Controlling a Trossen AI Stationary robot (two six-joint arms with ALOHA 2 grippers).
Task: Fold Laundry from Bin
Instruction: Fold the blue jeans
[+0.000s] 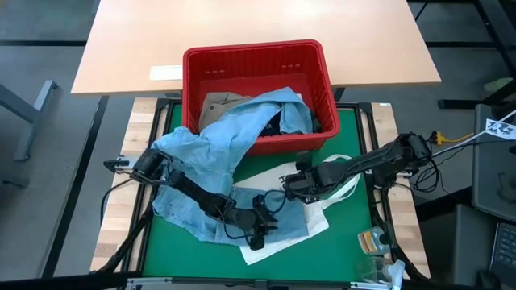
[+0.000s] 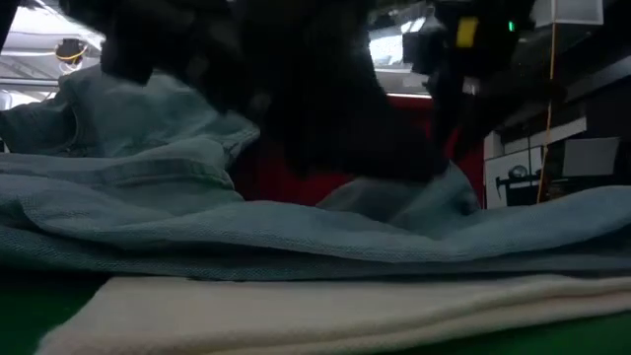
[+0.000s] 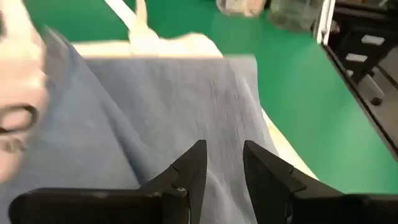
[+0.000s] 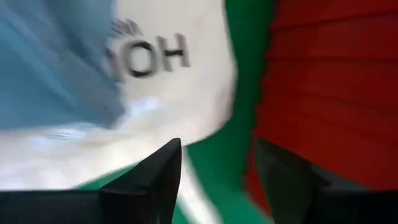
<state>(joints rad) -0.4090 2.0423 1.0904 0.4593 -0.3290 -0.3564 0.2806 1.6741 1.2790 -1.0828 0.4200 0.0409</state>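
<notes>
denim [image 1: 211,149], soft and creased, spills from slotted red bin [image 1: 256,60]; both grippers' fingers parted, gripping nothing.

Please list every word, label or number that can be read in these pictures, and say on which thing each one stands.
"HO": large dark letters, shown upside down in the right wrist view, on the white cloth tote bag; the letters beside them are too blurred to read.
White label at the picture's right edge in the high view: dark marks, too small to read.
No other text.

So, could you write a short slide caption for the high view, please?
Light blue denim garment drapes from the red bin onto the green mat, over a white tote bag, both grippers beside it.
</notes>
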